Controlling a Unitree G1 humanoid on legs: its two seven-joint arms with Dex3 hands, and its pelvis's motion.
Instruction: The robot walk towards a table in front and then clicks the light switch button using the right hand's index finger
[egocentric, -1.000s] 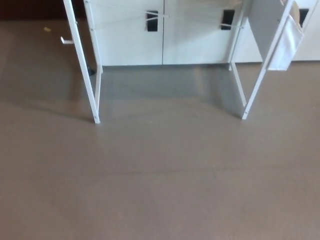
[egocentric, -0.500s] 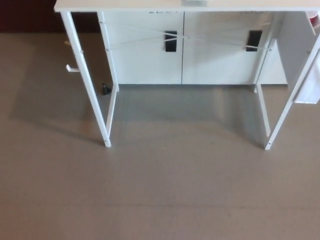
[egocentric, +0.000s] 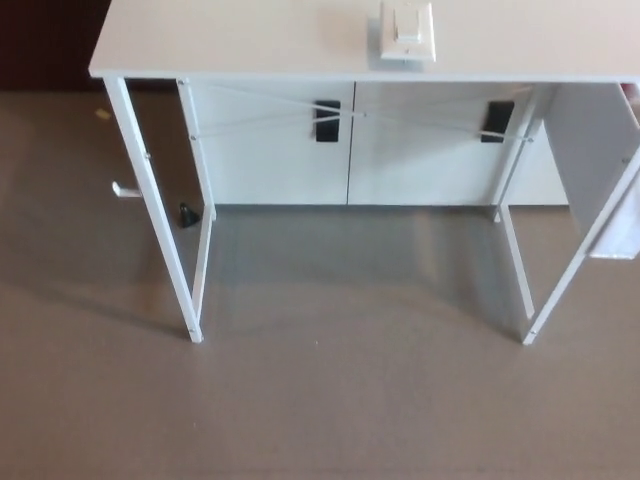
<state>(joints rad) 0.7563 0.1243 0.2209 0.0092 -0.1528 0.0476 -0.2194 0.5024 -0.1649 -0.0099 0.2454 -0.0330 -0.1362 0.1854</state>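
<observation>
The light switch (egocentric: 407, 31) is seen at twelve o'clock, lying on the white table (egocentric: 230, 40) near its front edge. Neither hand is in view, so their state cannot be told. The table legs could be struck if the approach is misjudged.

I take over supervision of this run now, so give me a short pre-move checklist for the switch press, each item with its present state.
1. Table in view ahead: ok, its white top fills the upper picture.
2. Light switch located: ok, it sits on the tabletop near the front edge, right of centre.
3. Floor between robot and table free of obstacles: ok, only bare floor shows there.
4. Right hand ready to press: cannot tell, neither hand is in view.
5. Switch within arm's reach: not ok, a stretch of floor lies before the table legs.
6. Switch position, on or off: cannot tell, too small.
</observation>
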